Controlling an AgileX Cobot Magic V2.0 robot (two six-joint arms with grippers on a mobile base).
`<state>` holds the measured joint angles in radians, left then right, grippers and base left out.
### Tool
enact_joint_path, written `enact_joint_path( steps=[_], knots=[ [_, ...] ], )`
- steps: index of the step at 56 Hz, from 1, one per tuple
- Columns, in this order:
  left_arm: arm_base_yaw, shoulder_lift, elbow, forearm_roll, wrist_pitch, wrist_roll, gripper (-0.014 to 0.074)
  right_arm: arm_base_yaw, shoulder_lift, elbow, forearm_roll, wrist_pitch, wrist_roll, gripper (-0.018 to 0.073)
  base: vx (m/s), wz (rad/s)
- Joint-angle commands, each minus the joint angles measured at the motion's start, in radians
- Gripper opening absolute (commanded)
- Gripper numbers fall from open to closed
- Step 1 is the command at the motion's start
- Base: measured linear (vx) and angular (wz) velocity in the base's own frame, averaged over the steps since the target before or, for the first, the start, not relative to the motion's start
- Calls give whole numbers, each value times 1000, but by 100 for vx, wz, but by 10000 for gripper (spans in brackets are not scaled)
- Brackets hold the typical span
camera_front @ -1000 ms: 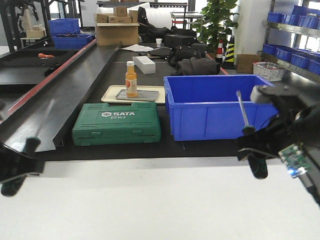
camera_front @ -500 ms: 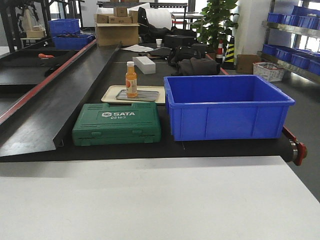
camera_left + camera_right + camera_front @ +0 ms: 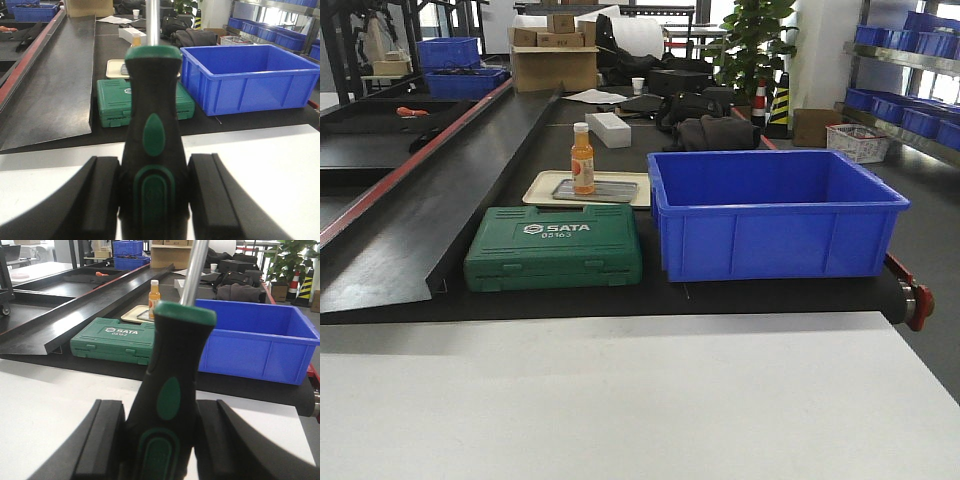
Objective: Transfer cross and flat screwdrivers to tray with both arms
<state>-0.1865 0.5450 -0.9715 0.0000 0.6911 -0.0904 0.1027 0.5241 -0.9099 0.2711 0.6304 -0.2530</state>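
Note:
My left gripper [image 3: 153, 200] is shut on a screwdriver [image 3: 152, 130] with a black and green handle, its steel shaft pointing up and away. My right gripper [image 3: 167, 450] is shut on a second black and green screwdriver [image 3: 172, 375], tilted slightly right. I cannot tell which tip is cross and which is flat. Both grippers hover over the white table [image 3: 620, 400] and are out of the front view. The beige tray [image 3: 545, 190] lies behind the green case, with an orange bottle [image 3: 582, 158] standing on a grey plate in it.
A green SATA tool case [image 3: 554, 247] and a large blue bin [image 3: 770, 210] sit on the black conveyor beyond the white table. A black sloped ramp [image 3: 430, 200] runs along the left. Boxes, bags and a plant stand further back.
A second ago both arms showed at the front view's left and right edges, the right one holding a screwdriver upright. They have since left that view.

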Motion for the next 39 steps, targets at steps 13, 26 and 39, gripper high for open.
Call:
enact_joint_path(
  steps=[13,26,39],
  knots=[
    [-4,8,-24,-5,-99,-3,0,-3,6,-26,13,-93,-2,-8,0,0],
    [-4,8,-24,-5,-99,-3,0,-3,6,-26,13,-93,-2,-8,0,0],
    [-4,8,-24,-5,-99,-3,0,-3,7,-26,13,-90,-2,-8,0,0]
  ],
)
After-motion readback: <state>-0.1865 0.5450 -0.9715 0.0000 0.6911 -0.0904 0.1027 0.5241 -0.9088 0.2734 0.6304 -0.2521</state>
